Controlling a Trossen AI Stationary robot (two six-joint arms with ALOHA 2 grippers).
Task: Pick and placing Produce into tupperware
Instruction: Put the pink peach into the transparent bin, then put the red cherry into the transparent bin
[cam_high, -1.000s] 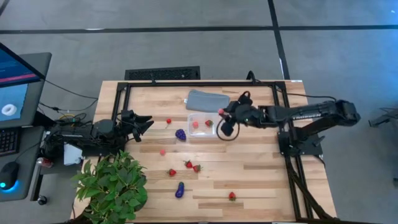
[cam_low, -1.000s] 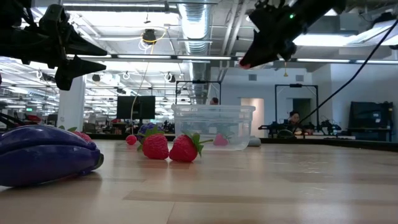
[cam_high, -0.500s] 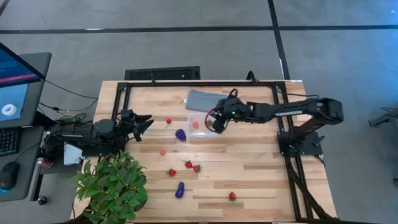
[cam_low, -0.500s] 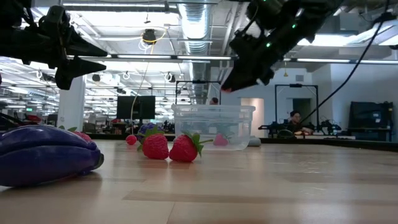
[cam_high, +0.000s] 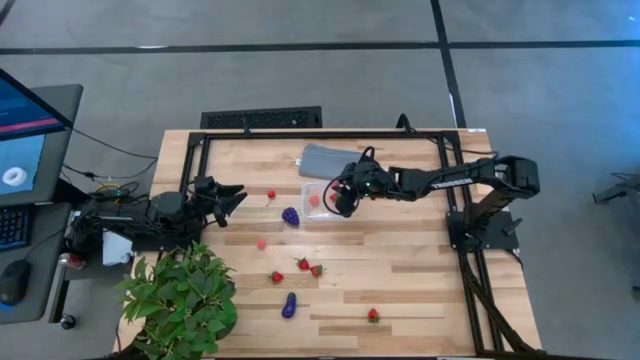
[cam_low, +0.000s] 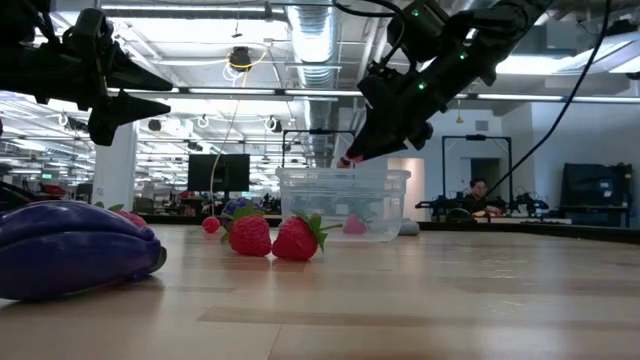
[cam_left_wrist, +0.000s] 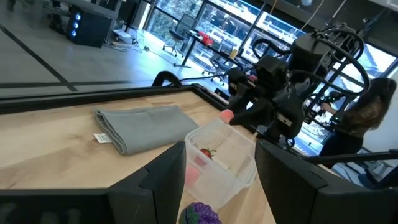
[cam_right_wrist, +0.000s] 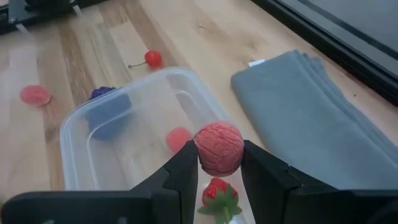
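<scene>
My right gripper (cam_right_wrist: 219, 163) is shut on a round pinkish-red berry (cam_right_wrist: 219, 147) and hovers just above the open clear tupperware (cam_right_wrist: 81, 146), as the low view shows (cam_low: 352, 155). A pink bit (cam_right_wrist: 179, 138) and a strawberry (cam_right_wrist: 219, 193) lie on the tupperware's floor. Loose produce rests on the table: a purple piece (cam_high: 290, 215) beside the box, a cherry (cam_high: 270, 195), strawberries (cam_high: 303, 264) and another purple piece (cam_high: 289, 305). My left gripper (cam_high: 230, 195) waits open at the table's left edge, touching nothing. My right gripper pinches the round berry by its two opposite sides (cam_right_wrist: 203, 153) between its two fingers, at their free ends. The fingers slant down from the table's right side. The berry is lifted clear, over the tupperware's open top.
A folded grey cloth (cam_high: 330, 160) lies just beyond the tupperware toward the far edge. A leafy green plant (cam_high: 185, 300) stands at the near left corner. A black frame (cam_high: 320, 133) runs along the table's far and side edges. People sit in the room behind.
My right gripper has gone toward the table's left edge and down, tipping further downward, with the berry still between its fingers. It has come from beside the tupperware's right end to just above its opening.
</scene>
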